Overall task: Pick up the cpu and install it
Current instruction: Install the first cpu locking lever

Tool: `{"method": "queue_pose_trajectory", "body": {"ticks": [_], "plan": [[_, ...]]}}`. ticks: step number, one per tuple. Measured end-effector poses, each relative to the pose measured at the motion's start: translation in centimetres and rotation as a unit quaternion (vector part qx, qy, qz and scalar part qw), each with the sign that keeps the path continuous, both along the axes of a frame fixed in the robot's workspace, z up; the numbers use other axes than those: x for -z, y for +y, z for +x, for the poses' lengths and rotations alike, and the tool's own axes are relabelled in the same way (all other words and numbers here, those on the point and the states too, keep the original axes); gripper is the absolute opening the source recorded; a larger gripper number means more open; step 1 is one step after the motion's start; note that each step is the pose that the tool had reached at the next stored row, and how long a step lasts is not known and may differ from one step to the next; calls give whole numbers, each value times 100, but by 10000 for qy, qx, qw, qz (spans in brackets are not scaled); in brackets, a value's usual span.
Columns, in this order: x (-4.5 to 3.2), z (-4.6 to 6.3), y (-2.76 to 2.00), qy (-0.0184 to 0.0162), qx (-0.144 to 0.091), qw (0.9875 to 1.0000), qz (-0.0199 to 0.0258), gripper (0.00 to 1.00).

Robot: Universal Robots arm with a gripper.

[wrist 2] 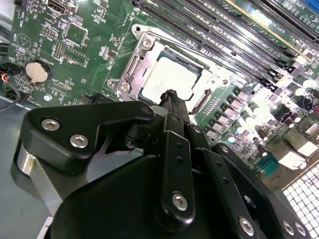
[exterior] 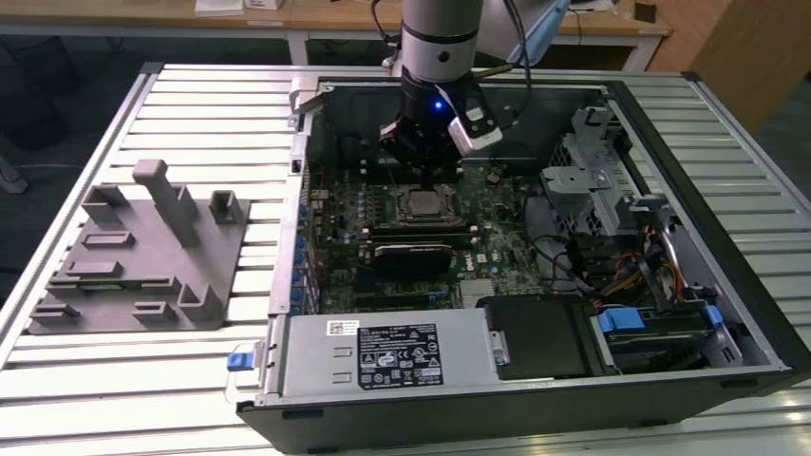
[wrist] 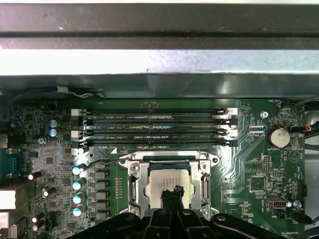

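The cpu, a pale silver square, lies flat inside the metal-framed socket in the middle of the motherboard. In both wrist views the cpu sits level within the socket frame. My gripper hangs straight above it inside the open computer case. Its two black fingers are pressed together, shut, with nothing between them, and the tips stand over the cpu's near edge. Whether the tips touch the chip I cannot tell.
A grey plastic fixture block stands on the slatted table at the exterior view's left. Memory slots run beside the socket. A coin battery, a drive cage and a power supply crowd the case.
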State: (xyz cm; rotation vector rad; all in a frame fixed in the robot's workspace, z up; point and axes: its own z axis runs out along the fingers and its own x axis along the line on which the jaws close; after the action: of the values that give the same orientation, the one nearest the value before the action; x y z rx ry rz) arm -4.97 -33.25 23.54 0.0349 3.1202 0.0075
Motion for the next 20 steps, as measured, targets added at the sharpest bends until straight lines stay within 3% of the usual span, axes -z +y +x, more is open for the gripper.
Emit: {"method": "queue_pose_trajectory", "body": {"ticks": [10,20], "plan": [[-3,-12,0,1,0,10000,-1,11],[-3,-289,0,-6,0,10000,14,11]]}}
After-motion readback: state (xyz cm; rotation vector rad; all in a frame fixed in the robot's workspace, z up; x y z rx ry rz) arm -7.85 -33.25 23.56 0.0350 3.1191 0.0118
